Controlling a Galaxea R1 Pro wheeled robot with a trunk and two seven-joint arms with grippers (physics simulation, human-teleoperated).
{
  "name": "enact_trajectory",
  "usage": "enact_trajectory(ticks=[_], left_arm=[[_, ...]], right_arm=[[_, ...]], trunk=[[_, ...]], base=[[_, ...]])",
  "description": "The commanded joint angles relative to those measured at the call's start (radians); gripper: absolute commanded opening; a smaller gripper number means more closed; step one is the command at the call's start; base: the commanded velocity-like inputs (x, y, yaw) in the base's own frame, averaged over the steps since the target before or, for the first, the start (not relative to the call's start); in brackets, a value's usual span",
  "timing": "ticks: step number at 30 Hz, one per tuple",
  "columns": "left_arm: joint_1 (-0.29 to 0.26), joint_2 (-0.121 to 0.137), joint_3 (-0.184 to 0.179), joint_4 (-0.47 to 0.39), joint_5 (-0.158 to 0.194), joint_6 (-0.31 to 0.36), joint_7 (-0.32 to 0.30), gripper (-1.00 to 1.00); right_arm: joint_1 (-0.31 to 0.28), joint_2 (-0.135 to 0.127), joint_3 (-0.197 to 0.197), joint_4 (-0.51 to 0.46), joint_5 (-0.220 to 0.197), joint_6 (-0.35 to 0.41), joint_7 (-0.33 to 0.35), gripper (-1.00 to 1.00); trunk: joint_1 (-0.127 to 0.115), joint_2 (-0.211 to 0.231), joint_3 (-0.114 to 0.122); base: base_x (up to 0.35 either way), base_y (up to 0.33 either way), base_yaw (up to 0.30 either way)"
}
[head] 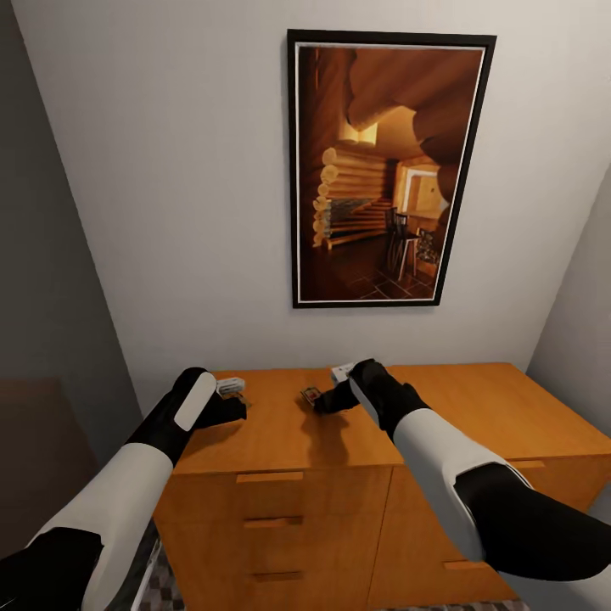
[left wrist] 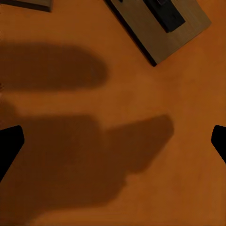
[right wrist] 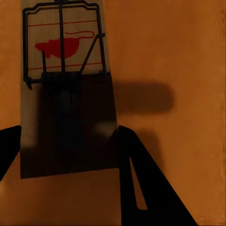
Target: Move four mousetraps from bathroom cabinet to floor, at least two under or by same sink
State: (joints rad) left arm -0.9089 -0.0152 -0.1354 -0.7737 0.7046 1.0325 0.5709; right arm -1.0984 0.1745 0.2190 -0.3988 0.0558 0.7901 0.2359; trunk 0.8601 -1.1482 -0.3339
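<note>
Over the cabinet [head: 280,433] top, both my arms are down on mousetraps. Right gripper [right wrist: 70,150] is closed, fingers straddling the near end of a mousetrap [right wrist: 66,94] that lies flat on the wood: one fingertip sits at the board's edge on one side, the other finger [right wrist: 141,179] is touching the opposite long edge. I'd read that as a side pinch across the board's width, already closed. In the head view that trap [head: 310,395] sits just ahead of the right gripper [head: 327,400]. Left gripper [left wrist: 113,141] is spread wide, fingertips at both edges of its wrist view, bare wood between them; the nearest trap [left wrist: 162,26] is ahead and off-axis, so I judge it needs a shift forward before closing. Head view puts a trap [head: 230,388] right beside the left gripper [head: 231,407]. No readable writing or brand: the only marking is a red mouse silhouette with red lines on the right-hand trap. Bathroom floor [head: 170,590] tiles peek below the drawers. A framed log-cabin picture [head: 386,170] hangs above.
</note>
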Motion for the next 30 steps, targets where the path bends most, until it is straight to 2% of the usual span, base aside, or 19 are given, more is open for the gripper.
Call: enact_trajectory(ticks=[1, 5, 7, 9, 14, 30], left_arm=[[-0.001, 0.001, -0.002, -0.001, 0.011, 0.001, 0.010, 1.00], [-0.001, 0.001, -0.001, -0.001, 0.010, 0.001, 0.010, 1.00], [-0.001, 0.001, -0.001, -0.001, 0.010, 0.001, 0.010, 1.00], [-0.001, 0.001, -0.002, -0.001, 0.010, 0.001, 0.010, 1.00], [-0.001, 0.001, -0.003, -0.001, 0.011, 0.001, 0.010, 1.00], [-0.001, 0.000, -0.003, -0.001, 0.012, 0.001, 0.009, 1.00]], right_arm=[[-0.001, 0.000, 0.002, -0.021, 0.004, 0.024, -0.001, -1.00], [-0.003, 0.000, -0.001, -0.212, 0.002, 0.208, -0.001, -1.00], [-0.003, 0.000, -0.002, -0.288, 0.001, 0.257, 0.000, -1.00], [-0.003, 0.000, -0.003, -0.337, 0.000, 0.257, 0.000, -1.00], [-0.003, -0.006, -0.003, -0.379, 0.000, 0.257, 0.000, -1.00], [-0.003, -0.015, -0.004, -0.388, -0.001, 0.257, 0.000, -1.00]], trunk=[[0.000, -0.001, -0.001], [0.000, -0.001, -0.001], [0.000, -0.001, -0.001], [0.000, -0.001, -0.001], [0.000, -0.001, -0.001], [0.000, -0.001, -0.001]], base=[[0.000, 0.000, 0.000], [0.000, 0.000, 0.000], [0.000, 0.000, 0.000], [0.000, 0.000, 0.000], [0.000, 0.000, 0.000], [0.000, 0.000, 0.000]])
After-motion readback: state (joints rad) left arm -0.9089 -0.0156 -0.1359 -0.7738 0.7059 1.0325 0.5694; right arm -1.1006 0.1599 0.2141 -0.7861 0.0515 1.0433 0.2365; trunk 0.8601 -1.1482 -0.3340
